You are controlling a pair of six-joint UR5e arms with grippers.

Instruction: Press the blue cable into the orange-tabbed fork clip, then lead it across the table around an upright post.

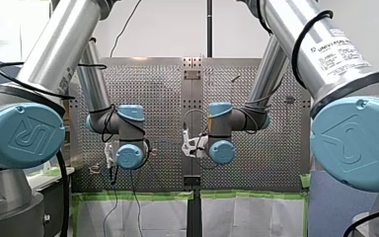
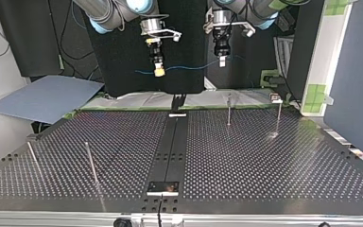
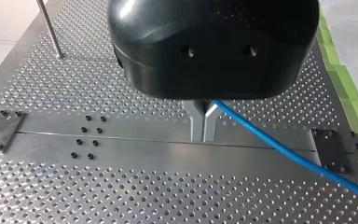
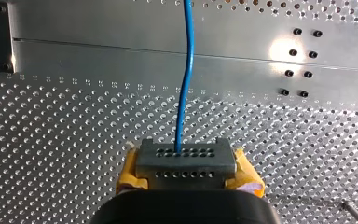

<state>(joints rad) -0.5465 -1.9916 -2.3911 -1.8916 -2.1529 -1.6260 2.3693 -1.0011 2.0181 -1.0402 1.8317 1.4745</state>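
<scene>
In the front view, my left gripper [image 1: 109, 160] and my right gripper [image 1: 190, 144] hang side by side, well apart, over the perforated silver metal table [image 1: 163, 98]. I cannot tell how either pair of jaws stands from here.

In the top view, both grippers hover high above the table [image 2: 264, 161], near its far edge. My right gripper [image 2: 159, 72], with yellow pads, is at the view's left, and my left gripper [image 2: 221, 61], black, is at its right. The thin blue cable [image 2: 189, 67] is strung in the air between them, clear of the table, and a short end sticks out past each gripper. A thin upright metal post [image 2: 229, 109] stands on the table below my left gripper.

In the left wrist view, the metal fingers [image 3: 196, 122] of my left gripper [image 3: 203, 137] are pressed together. The blue cable [image 3: 279, 149] comes out from between them and runs off to one side above the table [image 3: 121, 196].

In the right wrist view, the jaws of my right gripper [image 4: 185, 151] are clamped on the blue cable [image 4: 184, 93]. The cable leads straight ahead over the table [image 4: 51, 154].
</scene>
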